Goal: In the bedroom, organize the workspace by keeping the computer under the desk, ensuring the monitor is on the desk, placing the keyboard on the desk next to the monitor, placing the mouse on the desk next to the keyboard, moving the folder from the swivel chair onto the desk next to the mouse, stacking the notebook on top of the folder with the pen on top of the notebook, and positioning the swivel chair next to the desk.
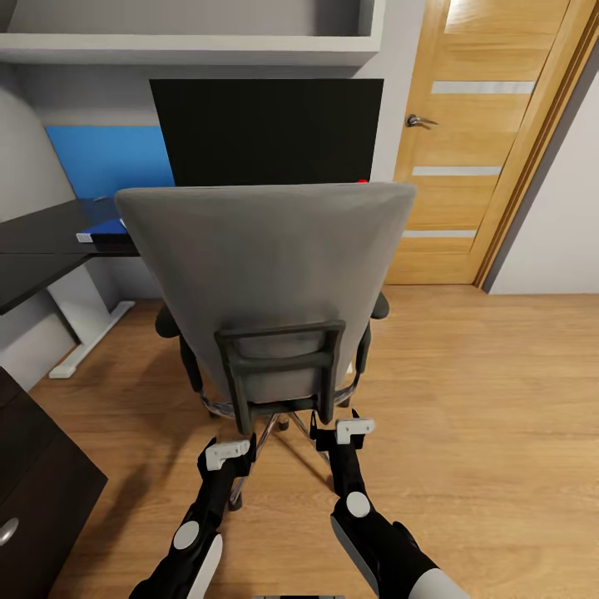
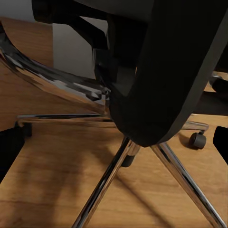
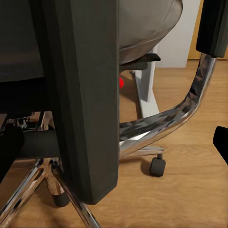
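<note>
The swivel chair stands with its back to the robot, facing the monitor and desk; both grippers, left and right, reach low behind its back frame, probably to push it. Their jaw width cannot be told. Bare floor leaves room on the right.

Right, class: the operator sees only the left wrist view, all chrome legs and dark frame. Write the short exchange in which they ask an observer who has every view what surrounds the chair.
Operator: What's beyond the swivel chair?
Observer: The monitor rises behind its grey backrest, which faces us.
Operator: Where's the desk?
Observer: The desk runs along the left, ahead of the chair.
Operator: And my other arm?
Observer: The right gripper sits low behind the chair near the chrome base, beside the left gripper.
</note>
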You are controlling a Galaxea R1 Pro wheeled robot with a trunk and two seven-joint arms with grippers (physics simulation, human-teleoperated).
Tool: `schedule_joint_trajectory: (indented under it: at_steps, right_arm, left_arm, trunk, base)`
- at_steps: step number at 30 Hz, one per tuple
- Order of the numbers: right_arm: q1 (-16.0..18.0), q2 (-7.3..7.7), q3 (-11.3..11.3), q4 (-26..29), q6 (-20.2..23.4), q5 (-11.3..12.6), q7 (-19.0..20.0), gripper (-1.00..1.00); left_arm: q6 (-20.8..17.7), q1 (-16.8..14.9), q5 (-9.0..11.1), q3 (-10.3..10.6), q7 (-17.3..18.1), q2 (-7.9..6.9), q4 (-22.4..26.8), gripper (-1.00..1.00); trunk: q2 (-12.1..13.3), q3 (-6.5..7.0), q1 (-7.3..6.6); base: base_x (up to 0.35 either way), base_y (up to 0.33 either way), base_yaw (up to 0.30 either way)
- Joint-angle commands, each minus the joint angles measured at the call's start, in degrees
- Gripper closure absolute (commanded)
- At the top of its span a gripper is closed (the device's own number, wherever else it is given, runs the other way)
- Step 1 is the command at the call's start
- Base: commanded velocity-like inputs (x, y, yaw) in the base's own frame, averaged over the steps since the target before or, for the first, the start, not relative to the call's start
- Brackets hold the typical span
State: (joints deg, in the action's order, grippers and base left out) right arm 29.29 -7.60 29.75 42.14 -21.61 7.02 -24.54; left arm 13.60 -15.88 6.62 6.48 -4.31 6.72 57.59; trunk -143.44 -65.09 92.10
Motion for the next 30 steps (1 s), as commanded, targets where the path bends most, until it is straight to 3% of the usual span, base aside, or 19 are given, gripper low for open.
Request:
schedule_joint_trajectory:
  at_steps: [1,13,30]
  right_arm:
    - [0.1,0.04,0.3,0.0,-0.4,0.6,-0.2,-1.0]
    - [0.1,0.04,0.3,-0.1,-0.4,0.6,-0.2,-1.0]
    - [0.1,-0.05,0.3,-1.5,-0.4,0.5,-0.2,-1.0]
  left_arm:
    - [0.2,0.0,0.6,0.2,-0.3,-0.04,0.0,-1.0]
    - [0.3,0.0,0.6,0.2,-0.3,-0.04,0.0,-1.0]
    - [0.2,0.0,0.7,0.2,-0.3,-0.04,0.0,-1.0]
  trunk:
    - [0.0,-0.04,-0.01]
    - [0.0,-0.04,-0.01]
    - [0.0,-0.04,-0.01]
  base:
    - [-0.007,0.0,0.0]
    - [-0.061,0.0,0.0]
    - [-0.3,0.0,0.0]
